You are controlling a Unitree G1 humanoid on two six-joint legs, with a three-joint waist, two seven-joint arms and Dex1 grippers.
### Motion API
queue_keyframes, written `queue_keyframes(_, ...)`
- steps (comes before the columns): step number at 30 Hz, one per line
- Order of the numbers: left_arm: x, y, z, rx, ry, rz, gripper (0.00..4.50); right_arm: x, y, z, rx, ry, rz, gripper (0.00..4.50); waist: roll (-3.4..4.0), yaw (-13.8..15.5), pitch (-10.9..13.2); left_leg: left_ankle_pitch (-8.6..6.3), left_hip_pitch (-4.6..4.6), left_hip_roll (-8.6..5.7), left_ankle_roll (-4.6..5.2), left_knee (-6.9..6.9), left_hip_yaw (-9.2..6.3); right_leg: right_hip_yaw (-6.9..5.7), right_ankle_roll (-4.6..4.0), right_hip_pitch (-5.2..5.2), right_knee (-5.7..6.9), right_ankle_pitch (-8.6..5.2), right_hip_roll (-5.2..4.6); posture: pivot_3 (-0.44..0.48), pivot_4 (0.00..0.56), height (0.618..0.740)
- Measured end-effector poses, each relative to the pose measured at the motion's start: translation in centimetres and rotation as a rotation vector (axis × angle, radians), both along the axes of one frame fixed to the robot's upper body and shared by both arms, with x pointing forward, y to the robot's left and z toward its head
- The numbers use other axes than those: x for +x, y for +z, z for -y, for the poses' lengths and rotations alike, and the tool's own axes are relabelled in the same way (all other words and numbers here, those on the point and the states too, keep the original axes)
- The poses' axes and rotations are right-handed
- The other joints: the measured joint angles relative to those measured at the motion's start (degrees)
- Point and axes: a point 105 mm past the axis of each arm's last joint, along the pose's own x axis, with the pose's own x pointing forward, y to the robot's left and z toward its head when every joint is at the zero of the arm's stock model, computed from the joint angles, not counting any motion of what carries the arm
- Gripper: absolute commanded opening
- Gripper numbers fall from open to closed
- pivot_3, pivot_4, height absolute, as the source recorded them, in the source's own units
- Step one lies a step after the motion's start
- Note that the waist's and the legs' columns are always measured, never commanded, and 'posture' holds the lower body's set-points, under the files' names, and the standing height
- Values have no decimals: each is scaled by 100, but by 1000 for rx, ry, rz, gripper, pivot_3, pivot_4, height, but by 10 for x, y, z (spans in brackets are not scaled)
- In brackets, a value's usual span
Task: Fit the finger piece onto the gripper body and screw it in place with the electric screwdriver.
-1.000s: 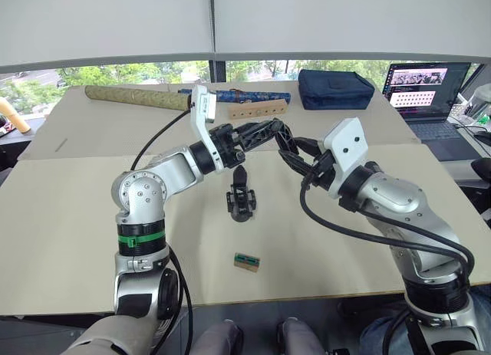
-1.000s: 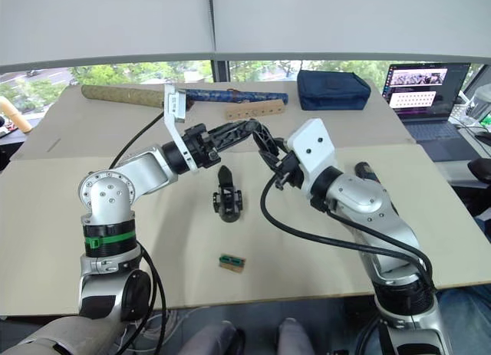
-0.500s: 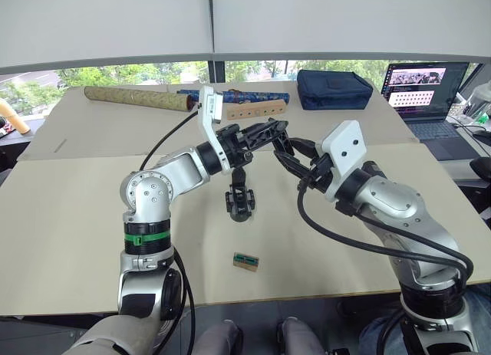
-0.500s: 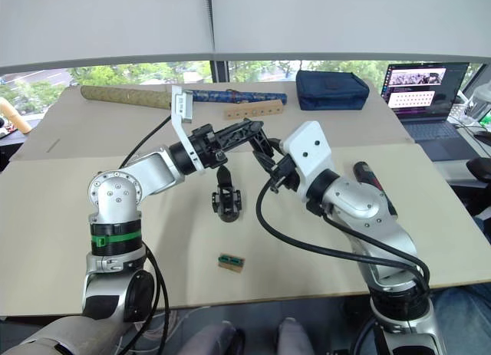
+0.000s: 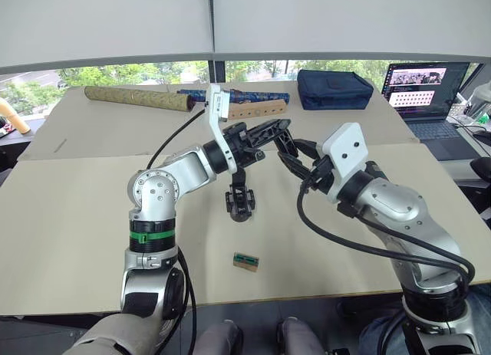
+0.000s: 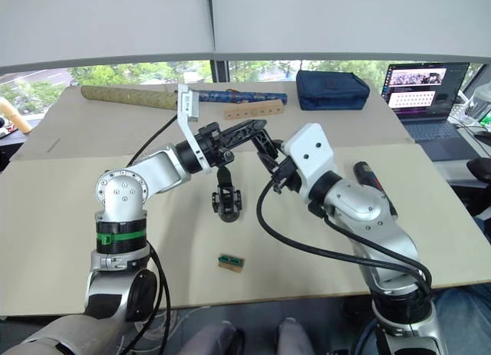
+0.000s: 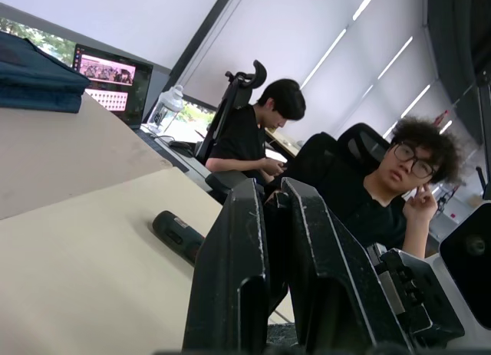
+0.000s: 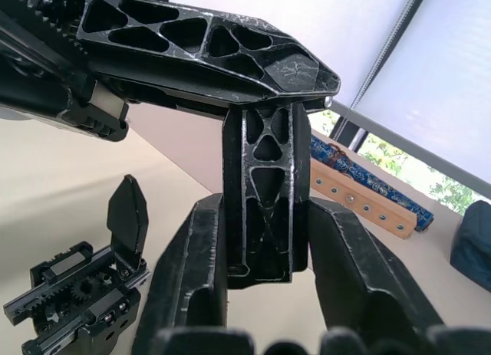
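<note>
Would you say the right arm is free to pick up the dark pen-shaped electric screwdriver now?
Probably not yet: the right gripper's fingers are partly open around a black lattice piece at the left gripper. The dark pen-shaped electric screwdriver lies uncovered on the table.

Place: an office or lab room used for robot work.
Work surface: a wide desk (image 5: 69,240) covered with tan sheet.
Far right corner of the desk: an open laptop (image 5: 426,94) with a lit screen.
Far edge: a dark blue pouch (image 5: 335,87), a wooden strip with holes (image 5: 257,110) and a rolled tube (image 5: 136,99).
Windows: a window band (image 5: 115,73) shows green trees, with pale roller blinds (image 5: 107,21) drawn above.
People: two seated people (image 7: 383,194) in black office chairs (image 7: 238,90) beside the desk.
</note>
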Motion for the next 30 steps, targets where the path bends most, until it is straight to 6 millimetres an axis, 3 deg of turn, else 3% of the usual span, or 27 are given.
queue_keyframes(2, 0, 3, -2, 41, -28, 39, 0, -6, 5, 5, 18, 30, -20, 3517, 0, 3, 0, 0, -1, 0, 0, 0, 0, -1, 0, 0, -1, 0, 0, 0, 150, 740)
queue_keyframes(8, -17, 18, 6, 210, -294, 246, 0, -24, 41, 39, 44, 213, -170, 3517, 3, 6, 2, -6, -1, 1, 9, -14, -2, -3, -3, 20, -56, 1, 0, 0, 150, 740)
queue_keyframes(13, -28, 24, 14, 283, -491, 351, 0, -31, 56, 60, 38, 341, -402, 3517, 3, -9, 2, -8, -2, 0, 15, -44, 0, -7, -3, 13, -68, 1, -50, 0, 150, 740)
queue_keyframes(17, -27, 23, 13, 290, -555, 395, 0, -38, 48, 55, -4, 466, -554, 3517, 2, -46, 2, -9, -7, 3, 17, -60, 1, -9, -2, 3, -72, 1, -55, 0, 150, 740)
queue_keyframes(21, -30, 27, 24, 262, -604, 431, 0, -30, 49, 44, -14, 515, -596, 3517, 2, -39, 2, -8, -44, -1, 17, -42, 2, -11, -2, -27, -67, 1, -63, 0, 150, 740)
queue_keyframes(25, -31, 29, 23, 251, -615, 440, 0, -23, 41, 36, -27, 529, -623, 3517, 2, -35, 2, -7, -96, -2, 18, -2, 2, -13, -2, -75, -44, 2, -62, 0, 150, 740)
queue_keyframes(30, -33, 29, 24, 246, -627, 443, 0, -16, 42, 29, -17, 541, -606, 2022, 2, -15, 2, -7, -110, -9, 19, 19, 0, -15, -2, -80, -39, 2, -65, 0, 150, 740)
